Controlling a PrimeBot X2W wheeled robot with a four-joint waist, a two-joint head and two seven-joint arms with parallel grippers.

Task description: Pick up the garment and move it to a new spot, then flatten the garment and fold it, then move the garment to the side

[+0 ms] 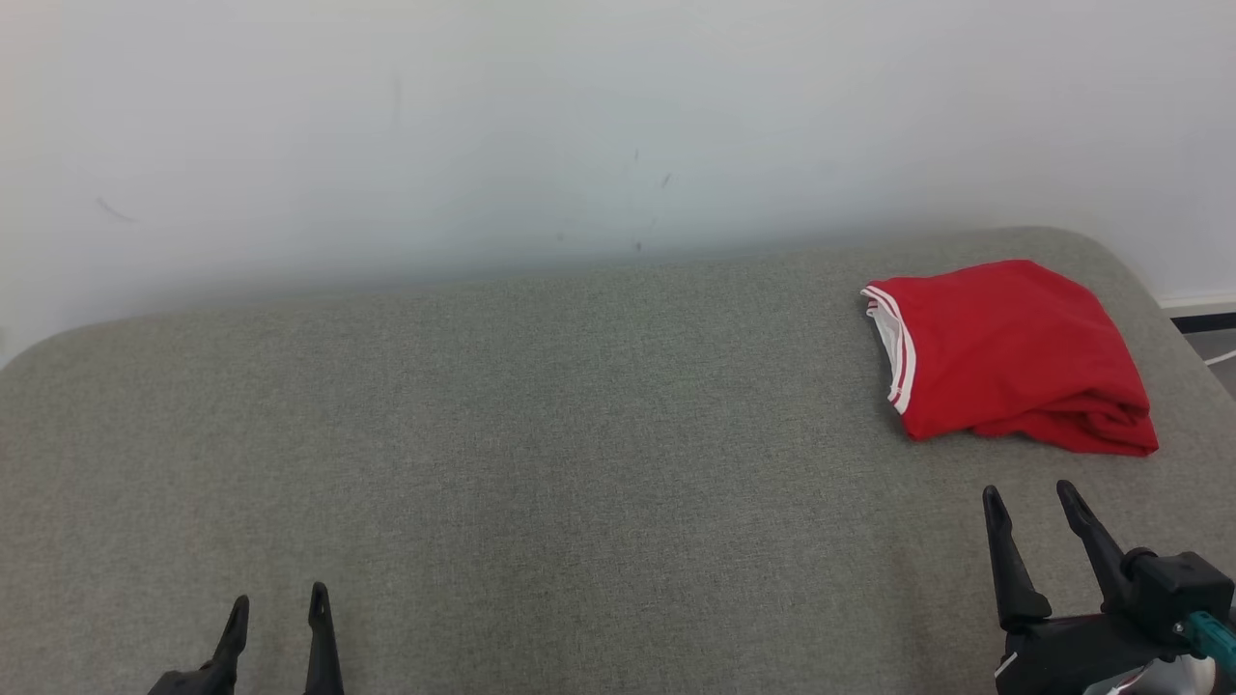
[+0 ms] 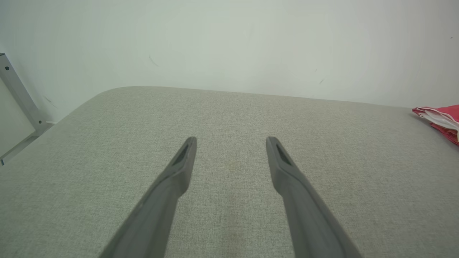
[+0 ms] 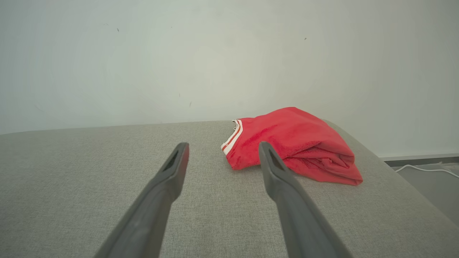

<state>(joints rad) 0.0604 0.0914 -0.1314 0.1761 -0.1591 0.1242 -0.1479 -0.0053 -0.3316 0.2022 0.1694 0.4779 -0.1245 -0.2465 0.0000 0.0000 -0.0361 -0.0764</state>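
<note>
At far right of grey coarse-woven padded surface, rounded corners, lay red soft-knit garment: lumpy folded rectangle, white-striped hem. 2 tapered dark fingers each on left gripper and right gripper, spread wide, empty. Right sat near garment, not touching.

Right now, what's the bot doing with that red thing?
Nothing is being handled. The red garment lies in a loosely folded bundle at the far right of the grey padded surface, touched by neither gripper. The right gripper is open, just short of it and pointing its way. The left gripper is open over bare fabric on the other side. Whether this is before the pick-up or after the set-aside, I can't tell.
</note>
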